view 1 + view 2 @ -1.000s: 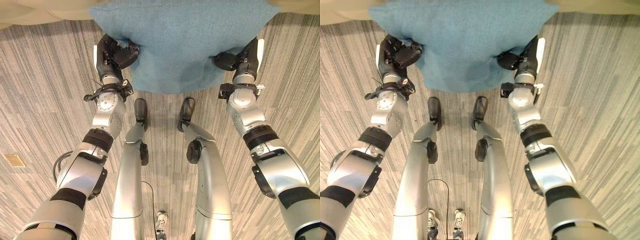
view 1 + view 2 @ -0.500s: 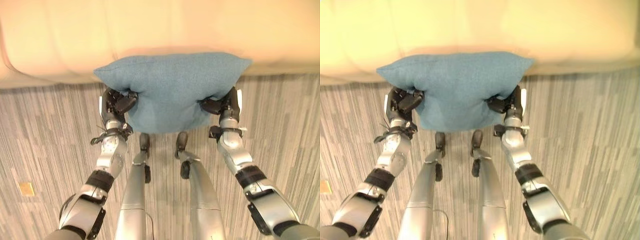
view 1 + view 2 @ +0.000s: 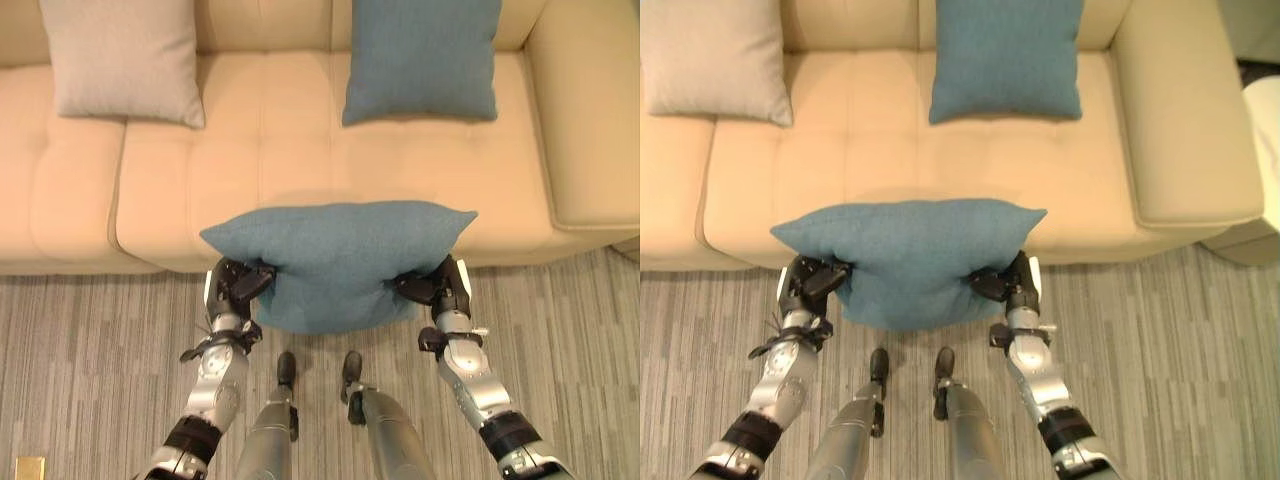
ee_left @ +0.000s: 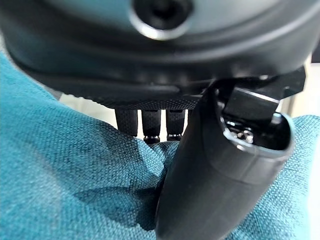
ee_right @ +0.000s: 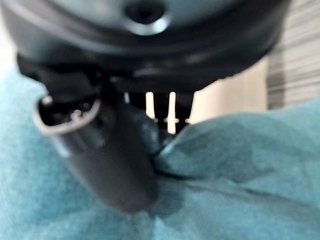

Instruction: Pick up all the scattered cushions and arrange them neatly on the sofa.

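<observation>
Since a second ago the view has swung up from the floor to take in more of the cream sofa [image 3: 300, 150], and the teal cushion [image 3: 335, 260] is still carried between both hands, now at the seat's front edge. The left hand [image 3: 236, 285] and right hand [image 3: 436, 287] each pinch a side edge, thumb pressed into the fabric against curled fingers. A beige cushion [image 3: 125, 58] and another teal cushion [image 3: 422, 58] lean upright against the backrest, well apart.
</observation>
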Tool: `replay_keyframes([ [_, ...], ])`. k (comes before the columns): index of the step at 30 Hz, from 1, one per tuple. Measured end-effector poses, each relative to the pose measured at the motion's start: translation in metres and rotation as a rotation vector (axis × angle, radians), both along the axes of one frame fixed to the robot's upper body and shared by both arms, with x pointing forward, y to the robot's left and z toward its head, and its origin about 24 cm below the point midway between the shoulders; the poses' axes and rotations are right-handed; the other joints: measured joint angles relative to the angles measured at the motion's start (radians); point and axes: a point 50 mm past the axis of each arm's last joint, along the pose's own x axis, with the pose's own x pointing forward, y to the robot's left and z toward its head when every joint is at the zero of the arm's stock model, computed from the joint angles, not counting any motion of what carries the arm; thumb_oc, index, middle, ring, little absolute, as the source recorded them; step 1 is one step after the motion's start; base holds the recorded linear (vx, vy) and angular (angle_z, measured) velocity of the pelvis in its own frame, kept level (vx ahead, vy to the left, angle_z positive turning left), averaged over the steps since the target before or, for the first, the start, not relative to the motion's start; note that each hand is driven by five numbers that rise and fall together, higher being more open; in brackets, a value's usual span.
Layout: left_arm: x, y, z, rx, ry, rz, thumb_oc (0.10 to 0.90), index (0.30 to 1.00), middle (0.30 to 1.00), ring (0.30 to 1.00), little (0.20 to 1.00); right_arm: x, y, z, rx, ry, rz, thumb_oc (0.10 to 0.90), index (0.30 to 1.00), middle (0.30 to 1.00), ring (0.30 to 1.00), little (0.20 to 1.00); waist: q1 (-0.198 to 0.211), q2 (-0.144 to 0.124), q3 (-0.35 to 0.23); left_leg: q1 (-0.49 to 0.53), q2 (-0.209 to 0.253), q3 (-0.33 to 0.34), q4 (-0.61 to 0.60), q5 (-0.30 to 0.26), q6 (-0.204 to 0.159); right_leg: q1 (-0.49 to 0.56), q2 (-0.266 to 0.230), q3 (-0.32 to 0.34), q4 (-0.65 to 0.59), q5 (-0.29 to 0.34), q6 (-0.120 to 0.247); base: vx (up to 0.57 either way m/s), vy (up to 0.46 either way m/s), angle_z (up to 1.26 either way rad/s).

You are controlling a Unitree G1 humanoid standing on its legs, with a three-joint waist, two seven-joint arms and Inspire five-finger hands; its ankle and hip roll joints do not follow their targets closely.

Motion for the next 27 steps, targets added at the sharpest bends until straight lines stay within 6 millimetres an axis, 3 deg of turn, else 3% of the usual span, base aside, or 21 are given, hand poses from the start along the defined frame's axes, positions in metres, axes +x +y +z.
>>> replay_keyframes([
  [7, -0.018, 0.008, -0.005, 0.060, 0.001, -0.015, 0.400, 0.300, 0.300, 0.300, 0.300, -0.010, -0.005, -0.002, -0.026, 0.015, 0.040, 0.400, 0.300, 0.300, 0.300, 0.300, 0.021, 0.019, -0.043, 0.173, 0.016, -0.015, -0.104, 0.020, -0.012, 0.224, 0.036, -0.023, -0.193, 0.056, 0.009, 0.10, -0.024, 0.09],
  [8, -0.024, 0.008, -0.012, 0.056, 0.024, -0.008, 0.400, 0.300, 0.300, 0.300, 0.300, -0.016, -0.005, -0.006, -0.031, 0.028, 0.049, 0.400, 0.300, 0.300, 0.300, 0.300, 0.025, 0.023, -0.092, 0.173, 0.018, -0.017, -0.112, 0.020, -0.013, 0.238, 0.040, -0.031, -0.223, 0.062, 0.012, 0.05, -0.067, 0.16],
  [10, -0.028, 0.008, -0.016, 0.049, 0.039, -0.001, 0.400, 0.300, 0.300, 0.300, 0.300, -0.018, -0.005, -0.008, -0.035, 0.035, 0.058, 0.400, 0.300, 0.300, 0.300, 0.300, 0.027, 0.024, -0.105, 0.190, 0.017, -0.026, -0.123, 0.026, -0.021, 0.271, 0.044, -0.036, -0.256, 0.073, 0.011, 0.02, -0.034, 0.29],
  [12, -0.035, 0.007, -0.023, 0.031, 0.062, -0.002, 0.400, 0.300, 0.300, 0.300, 0.300, -0.025, -0.007, -0.014, -0.037, 0.057, 0.061, 0.400, 0.300, 0.300, 0.300, 0.300, 0.023, 0.023, -0.127, 0.203, 0.013, -0.049, -0.126, 0.029, -0.026, 0.320, 0.046, -0.077, -0.306, 0.083, 0.015, -0.06, 0.000, 0.50],
  [15, -0.042, -0.002, -0.033, 0.005, 0.104, -0.031, 0.400, 0.300, 0.300, 0.300, 0.300, -0.033, -0.017, -0.020, -0.059, 0.091, 0.044, 0.400, 0.300, 0.300, 0.300, 0.300, 0.049, 0.029, -0.144, 0.159, 0.002, -0.058, -0.097, 0.048, -0.049, 0.330, 0.040, -0.143, -0.316, 0.085, 0.014, -0.13, 0.029, 0.57],
  [18, -0.050, -0.002, -0.040, -0.003, 0.138, -0.038, 0.400, 0.300, 0.300, 0.300, 0.300, -0.037, -0.020, -0.023, -0.077, 0.110, 0.050, 0.400, 0.300, 0.300, 0.300, 0.300, 0.052, 0.030, -0.144, 0.138, 0.003, -0.001, -0.084, 0.047, -0.054, 0.330, 0.034, -0.176, -0.315, 0.084, 0.004, -0.06, 0.043, 0.45],
  [19, -0.055, -0.001, -0.046, -0.001, 0.168, -0.043, 0.400, 0.300, 0.300, 0.300, 0.300, -0.041, -0.023, -0.027, -0.082, 0.132, 0.055, 0.400, 0.300, 0.300, 0.300, 0.300, 0.051, 0.023, -0.141, 0.109, 0.020, 0.099, -0.010, -0.028, 0.000, 0.332, 0.016, -0.208, -0.306, 0.081, -0.018, -0.09, 0.055, 0.44],
  [21, -0.056, -0.003, -0.049, 0.000, 0.188, -0.061, 0.400, 0.300, 0.300, 0.300, 0.300, -0.047, -0.024, -0.033, -0.078, 0.155, 0.047, 0.400, 0.300, 0.300, 0.300, 0.300, 0.044, -0.015, -0.134, 0.083, 0.021, 0.184, 0.082, -0.068, 0.005, 0.329, -0.036, -0.239, -0.294, 0.081, -0.016, -0.05, 0.071, 0.65],
  [22, -0.058, -0.006, -0.052, -0.006, 0.206, -0.079, 0.400, 0.300, 0.300, 0.300, 0.300, -0.055, -0.029, -0.038, -0.083, 0.179, 0.037, 0.400, 0.300, 0.300, 0.300, 0.300, 0.019, -0.036, -0.138, 0.080, 0.033, 0.232, 0.127, -0.073, -0.005, 0.330, -0.084, -0.262, -0.280, 0.072, 0.010, 0.02, 0.082, 0.86],
  [24, -0.060, -0.015, -0.055, -0.017, 0.219, -0.119, 0.400, 0.300, 0.300, 0.300, 0.300, -0.066, -0.037, -0.043, -0.092, 0.210, 0.016, 0.400, 0.300, 0.300, 0.300, 0.300, -0.005, -0.008, -0.155, 0.086, 0.092, 0.321, 0.160, -0.074, 0.012, 0.337, -0.102, -0.309, -0.259, 0.062, 0.047, 0.07, 0.162, 0.89],
  [25, -0.062, -0.022, -0.057, -0.031, 0.222, -0.143, 0.400, 0.300, 0.300, 0.300, 0.300, -0.072, -0.045, -0.043, -0.105, 0.223, -0.004, 0.400, 0.300, 0.300, 0.300, 0.300, -0.011, 0.035, -0.176, 0.107, 0.105, 0.320, 0.103, -0.063, 0.007, 0.323, -0.089, -0.323, -0.223, 0.047, 0.075, 0.07, 0.190, 0.73],
  [27, -0.061, -0.022, -0.056, -0.019, 0.218, -0.165, 0.400, 0.300, 0.300, 0.300, 0.300, -0.072, -0.042, -0.045, -0.079, 0.232, -0.019, 0.400, 0.300, 0.300, 0.300, 0.300, -0.012, 0.021, -0.180, 0.141, 0.074, 0.319, 0.025, -0.052, 0.015, 0.318, -0.119, -0.335, -0.207, 0.052, 0.092, 0.06, 0.172, 0.49],
])
